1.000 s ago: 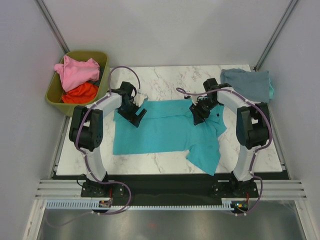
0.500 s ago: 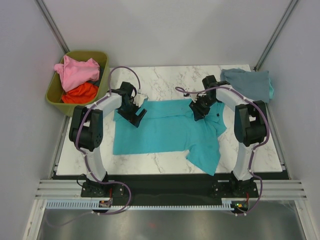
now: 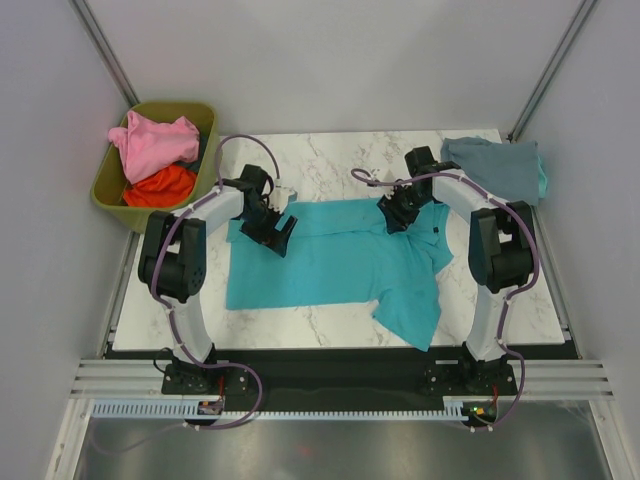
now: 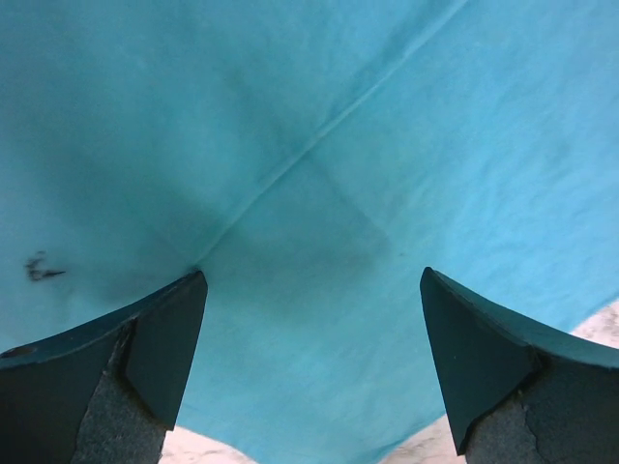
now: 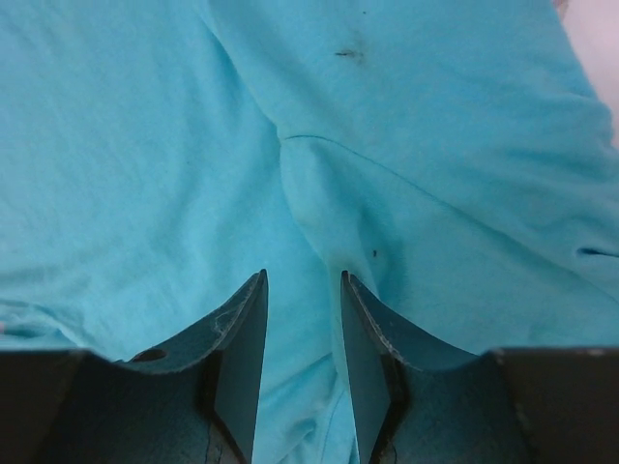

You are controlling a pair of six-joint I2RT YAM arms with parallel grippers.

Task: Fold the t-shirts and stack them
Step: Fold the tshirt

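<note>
Marble table (image 3: 330, 160) is carrying the teal t-shirt (image 3: 320, 260), lying spread across its middle, flat at left, rumpled toward the near right edge. Over the far left hem the left gripper (image 3: 278, 232) is hovering wide open, probably readying a pinch. The right gripper (image 3: 393, 218) is straddling a raised crease, jaws narrowed; grip unclear.

The right gripper (image 3: 394, 217) has shifted farther out, bringing the teal t-shirt's (image 3: 320, 262) far edge nearer its jaws; the left gripper (image 3: 282, 231) edged rightward.

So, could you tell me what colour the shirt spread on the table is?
The shirt is bright teal, clearest in the top external view.
</note>
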